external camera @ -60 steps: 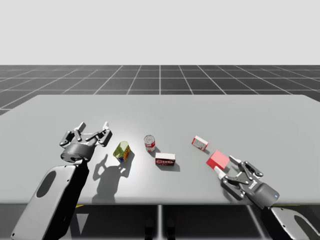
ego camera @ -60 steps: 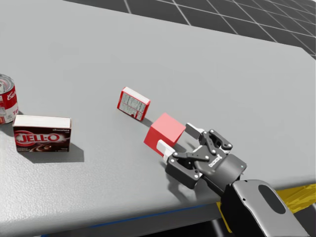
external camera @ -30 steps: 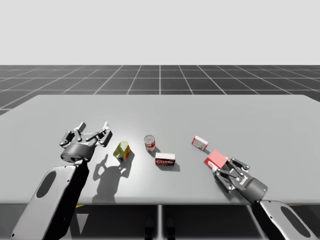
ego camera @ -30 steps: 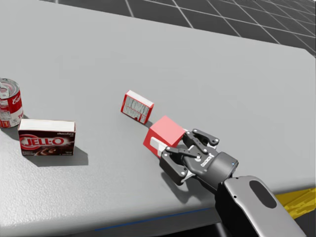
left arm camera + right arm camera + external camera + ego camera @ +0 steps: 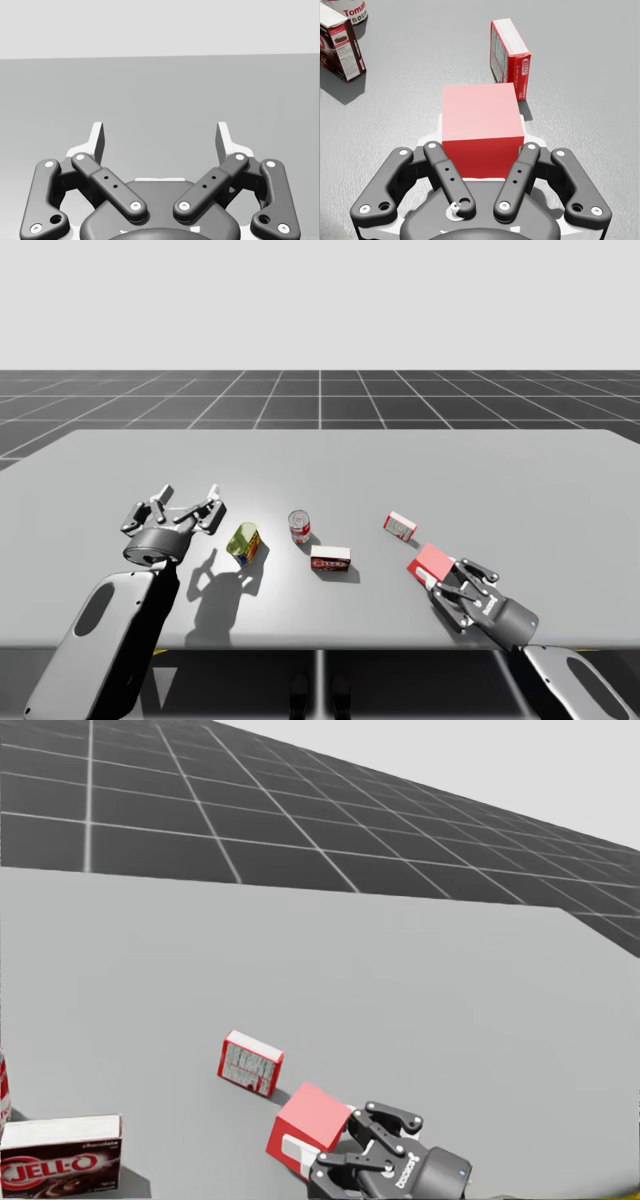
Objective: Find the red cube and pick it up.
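Note:
The red cube [image 5: 433,561] [image 5: 310,1122] rests on the grey table near its front right edge. My right gripper [image 5: 441,573] [image 5: 325,1136] [image 5: 481,134] is shut on the red cube [image 5: 481,122], with one finger pressed against each side. The cube's top and near face stay visible between the fingers. My left gripper [image 5: 187,492] [image 5: 161,137] hovers open over the left part of the table, far from the cube, with nothing between its fingers.
A small red-and-white box [image 5: 400,526] [image 5: 249,1063] [image 5: 510,50] stands just beyond the cube. A brown box [image 5: 330,559] [image 5: 60,1166] [image 5: 340,47] and a red can [image 5: 299,526] sit mid-table. A yellow-green can [image 5: 243,542] lies further left.
My right gripper moved forward around the red cube and its fingers closed onto it. My head has turned upward. The left arm stayed still.

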`<state>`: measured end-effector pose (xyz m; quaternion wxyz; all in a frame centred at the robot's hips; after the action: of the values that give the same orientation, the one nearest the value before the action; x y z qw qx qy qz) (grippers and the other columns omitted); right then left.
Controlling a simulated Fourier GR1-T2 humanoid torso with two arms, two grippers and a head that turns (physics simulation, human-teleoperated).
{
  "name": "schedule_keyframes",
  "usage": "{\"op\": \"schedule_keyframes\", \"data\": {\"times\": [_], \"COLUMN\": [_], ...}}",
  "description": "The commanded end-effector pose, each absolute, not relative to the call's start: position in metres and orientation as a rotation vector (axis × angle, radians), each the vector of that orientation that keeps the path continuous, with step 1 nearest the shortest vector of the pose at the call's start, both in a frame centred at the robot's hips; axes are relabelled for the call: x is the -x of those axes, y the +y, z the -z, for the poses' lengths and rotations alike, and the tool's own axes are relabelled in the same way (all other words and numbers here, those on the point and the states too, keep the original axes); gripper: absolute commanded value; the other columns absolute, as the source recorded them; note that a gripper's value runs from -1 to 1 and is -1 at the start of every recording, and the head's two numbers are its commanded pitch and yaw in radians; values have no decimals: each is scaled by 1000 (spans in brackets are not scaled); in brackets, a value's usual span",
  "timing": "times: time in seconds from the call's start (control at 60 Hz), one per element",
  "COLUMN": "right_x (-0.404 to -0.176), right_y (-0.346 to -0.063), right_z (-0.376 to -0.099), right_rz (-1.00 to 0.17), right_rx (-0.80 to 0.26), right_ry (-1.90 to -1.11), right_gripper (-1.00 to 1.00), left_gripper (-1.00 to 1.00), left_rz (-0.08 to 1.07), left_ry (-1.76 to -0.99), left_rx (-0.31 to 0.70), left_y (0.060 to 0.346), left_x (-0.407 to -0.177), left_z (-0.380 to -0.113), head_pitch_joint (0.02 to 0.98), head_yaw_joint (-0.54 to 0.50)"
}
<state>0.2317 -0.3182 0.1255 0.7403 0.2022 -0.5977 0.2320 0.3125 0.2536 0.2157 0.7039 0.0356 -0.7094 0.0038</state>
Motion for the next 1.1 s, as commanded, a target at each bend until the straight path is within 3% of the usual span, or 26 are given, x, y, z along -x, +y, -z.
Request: {"op": "schedule_keyframes", "data": {"times": [0.017, 0.317, 0.65, 0.883, 1.1], "right_x": [-233, -234, -249, -258, -262], "right_y": [-323, -324, -319, -318, -311], "right_z": [-116, -122, -200, -240, -288], "right_rz": [-422, -428, -384, -363, -310], "right_rx": [-360, -355, -299, -225, -194], "right_ry": [-1316, -1335, -1504, -1597, -1732], "right_gripper": [1000, 1000, 1000, 1000, 1000], "left_gripper": [-1000, -1000, -1000, -1000, -1000], "left_rz": [-6, -7, -9, -6, -1], "left_ry": [-1577, -1578, -1587, -1595, -1596], "left_rx": [-80, -82, -83, -91, -95], "left_y": [253, 253, 255, 256, 256], "left_x": [-312, -312, -311, -311, -310], "left_z": [-215, -215, -217, -218, -218], "head_pitch_joint": [537, 447, 445, 437, 429], "head_yaw_joint": [-473, -475, -471, -468, -472]}}
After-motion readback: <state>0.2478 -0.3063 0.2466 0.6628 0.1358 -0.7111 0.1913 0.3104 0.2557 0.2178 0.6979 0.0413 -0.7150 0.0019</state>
